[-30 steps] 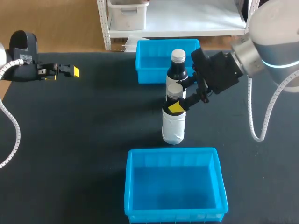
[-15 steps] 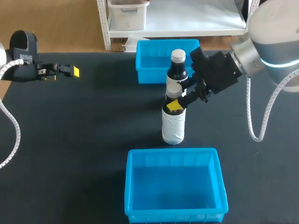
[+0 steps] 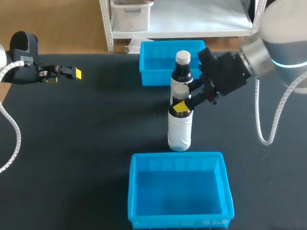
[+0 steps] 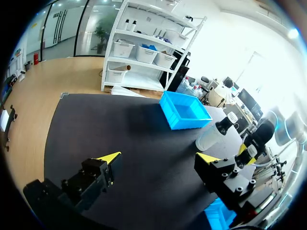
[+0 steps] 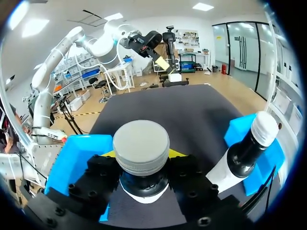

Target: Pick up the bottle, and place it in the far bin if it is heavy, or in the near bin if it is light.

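Slippage worries me: my right end effector (image 3: 184, 102) pinches the bottle (image 3: 180, 132) only at its neck, and the second bottle (image 3: 183, 72) just beside it could topple.

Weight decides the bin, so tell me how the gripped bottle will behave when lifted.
The bottle looks rigid, so it should not buckle. The right gripper clamps only its narrow neck under the cap, so the tall body may swing or slip. Its white body hides the contents; weight cannot be told.
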`<state>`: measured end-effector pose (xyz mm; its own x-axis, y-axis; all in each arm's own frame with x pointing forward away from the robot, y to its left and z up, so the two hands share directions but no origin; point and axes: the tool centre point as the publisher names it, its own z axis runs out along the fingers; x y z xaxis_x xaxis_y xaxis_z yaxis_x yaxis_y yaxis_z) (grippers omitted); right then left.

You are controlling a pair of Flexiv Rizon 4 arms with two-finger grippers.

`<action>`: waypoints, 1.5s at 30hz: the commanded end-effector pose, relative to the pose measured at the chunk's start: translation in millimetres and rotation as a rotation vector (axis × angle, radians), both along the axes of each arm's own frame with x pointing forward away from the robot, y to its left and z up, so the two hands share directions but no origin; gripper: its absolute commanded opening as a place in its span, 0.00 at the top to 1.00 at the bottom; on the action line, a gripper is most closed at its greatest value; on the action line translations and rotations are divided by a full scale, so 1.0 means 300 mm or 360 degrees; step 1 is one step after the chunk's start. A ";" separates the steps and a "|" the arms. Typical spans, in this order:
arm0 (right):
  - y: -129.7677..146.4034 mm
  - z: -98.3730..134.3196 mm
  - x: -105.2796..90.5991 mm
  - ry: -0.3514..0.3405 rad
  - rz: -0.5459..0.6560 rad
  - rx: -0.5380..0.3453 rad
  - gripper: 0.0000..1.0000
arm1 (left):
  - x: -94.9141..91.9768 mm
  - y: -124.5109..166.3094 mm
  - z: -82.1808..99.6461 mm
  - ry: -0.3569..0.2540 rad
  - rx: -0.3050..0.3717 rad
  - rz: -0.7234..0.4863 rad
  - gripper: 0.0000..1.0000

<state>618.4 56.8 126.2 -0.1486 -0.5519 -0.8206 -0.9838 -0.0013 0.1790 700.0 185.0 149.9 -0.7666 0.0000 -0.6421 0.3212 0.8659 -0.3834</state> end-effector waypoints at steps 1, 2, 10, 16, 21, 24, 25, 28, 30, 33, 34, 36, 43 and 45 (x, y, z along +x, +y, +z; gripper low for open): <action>-0.045 0.040 -0.020 -0.0012 -0.0025 0.0008 0.72 | 0.000 0.000 0.000 0.0000 0.0000 0.0000 0.00; -0.053 0.047 -0.020 -0.0015 -0.0031 0.0006 0.72 | 0.000 0.000 0.000 0.0000 0.0000 0.0000 0.00; -0.128 0.079 -0.011 -0.0029 -0.0098 -0.0013 0.75 | 0.000 0.000 0.000 0.0000 0.0000 0.0000 0.00; -0.183 0.092 -0.003 -0.0038 -0.0149 -0.0024 0.76 | 0.000 0.000 0.000 0.0000 0.0000 0.0000 0.00; -0.231 0.097 0.007 -0.0039 -0.0197 -0.0022 0.76 | 0.000 0.000 0.000 0.0000 0.0000 0.0000 0.00; -0.260 0.100 0.013 -0.0035 -0.0226 -0.0016 0.75 | 0.000 0.000 0.000 0.0000 0.0000 0.0000 0.00; -0.271 0.101 0.014 -0.0033 -0.0234 -0.0014 0.75 | 0.000 0.000 0.000 0.0000 0.0000 0.0000 0.00; -0.301 0.104 0.018 -0.0025 -0.0258 -0.0003 0.75 | 0.000 0.000 0.000 0.0000 0.0000 0.0000 0.00; -0.319 0.108 0.020 -0.0025 -0.0274 -0.0004 0.76 | 0.000 0.000 0.000 0.0000 0.0000 0.0000 0.00; -0.342 0.115 0.022 -0.0029 -0.0294 -0.0008 0.78 | 0.000 0.000 0.000 0.0000 0.0000 0.0000 0.00; -0.350 0.117 0.023 -0.0031 -0.0301 -0.0011 0.78 | 0.000 0.000 0.000 0.0000 0.0000 0.0000 0.00; -0.364 0.122 0.025 -0.0035 -0.0313 -0.0018 0.78 | 0.000 0.000 0.000 0.0000 0.0000 0.0000 0.00; -0.406 0.149 0.033 -0.0058 -0.0341 -0.0041 0.80 | 0.000 0.000 0.000 0.0000 0.0000 0.0000 0.00; -0.417 0.160 0.034 -0.0065 -0.0342 -0.0048 0.80 | 0.000 0.000 0.000 0.0000 0.0000 0.0000 0.00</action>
<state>633.3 -64.4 166.1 -0.2317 -0.5317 -0.8146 -0.9681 0.2083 0.1394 700.0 185.0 149.9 -0.7666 0.0000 -0.6422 0.3212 0.8659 -0.3834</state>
